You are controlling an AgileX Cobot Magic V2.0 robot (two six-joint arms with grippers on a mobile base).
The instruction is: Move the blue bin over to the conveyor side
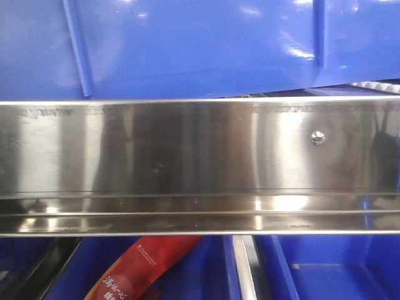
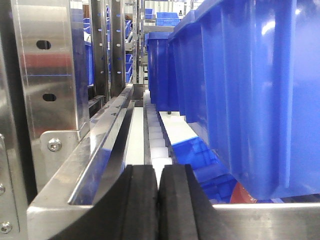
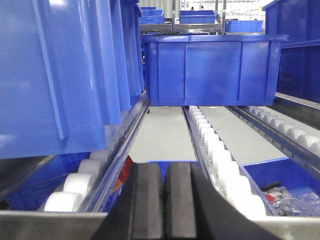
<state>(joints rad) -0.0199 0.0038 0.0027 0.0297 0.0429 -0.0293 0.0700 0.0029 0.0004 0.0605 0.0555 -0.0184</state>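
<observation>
Risk: bin (image 2: 250, 85) hangs over rollers (image 3: 222, 165) just behind near rail (image 1: 187, 150), between left gripper (image 2: 159, 200) and right gripper (image 3: 164, 200), both pressed shut on nothing, so glossy walls may slip in a side squeeze or bin snags rail; conveyor out of view.

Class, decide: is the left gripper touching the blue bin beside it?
Apart. The left wrist view shows the left gripper, shut, with open space between it and the blue bin.
</observation>
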